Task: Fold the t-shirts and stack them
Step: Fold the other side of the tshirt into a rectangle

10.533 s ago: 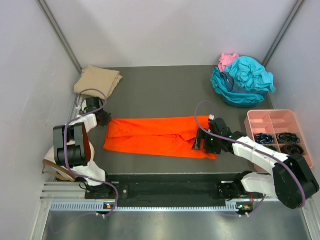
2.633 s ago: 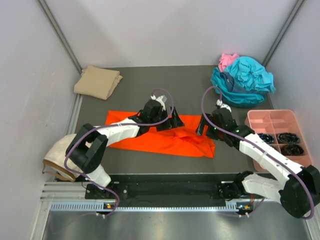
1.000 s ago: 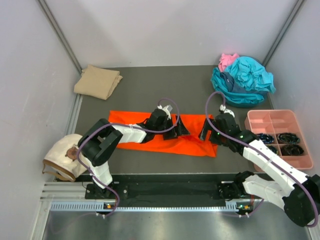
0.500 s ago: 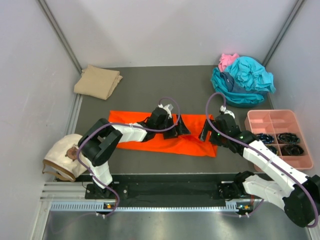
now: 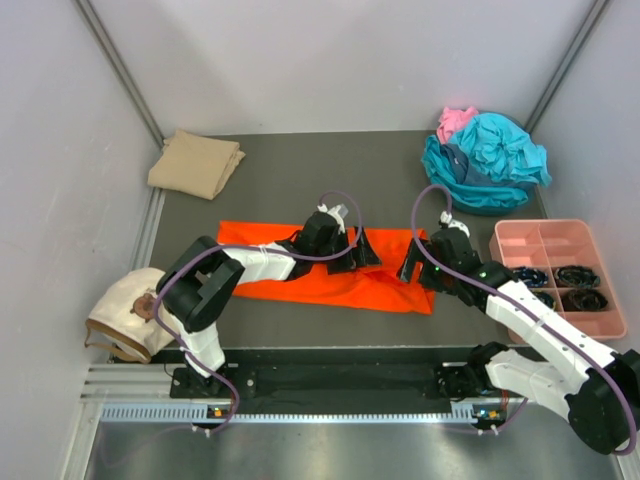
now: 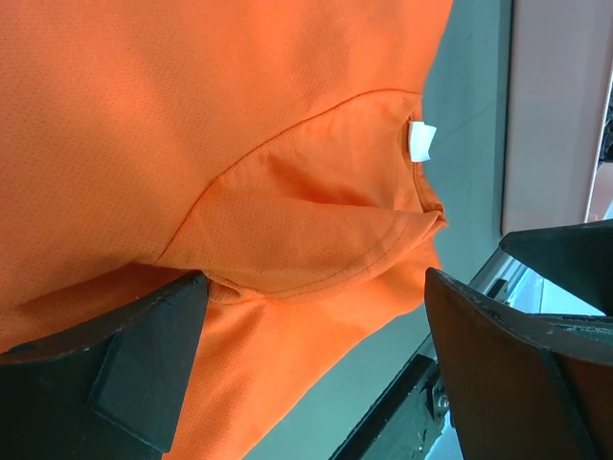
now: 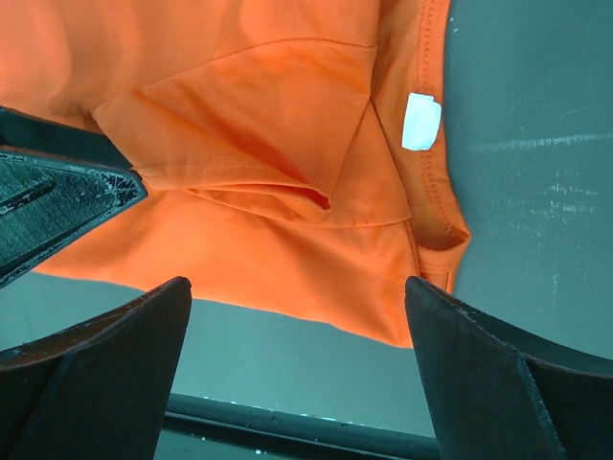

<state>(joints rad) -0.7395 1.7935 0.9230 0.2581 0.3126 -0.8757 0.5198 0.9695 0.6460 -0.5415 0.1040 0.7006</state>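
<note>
The orange t-shirt [image 5: 330,285] lies as a long strip across the near middle of the bench [image 5: 330,170], which is dark grey between pale walls. The left hand [image 5: 355,250] and the right hand [image 5: 412,265] stand released at the shirt's right end. Only the wrist views show its white neck label [image 7: 421,122].

Top cam: fixed high behind the arm bases [image 5: 196,378] at the bottom of frame, tilted down and forward, far enough back to take in the whole table [image 5: 300,170]. Both wrist cams sit very close over the orange t-shirt [image 5: 330,285], looking down between their own fingers [image 6: 124,364] in the lower corners, cloth filling most of each frame. Overlap is the shirt's collar end: white neck label [image 6: 419,140] upper right in both wrist views, that end centre-right in the top view.
</note>
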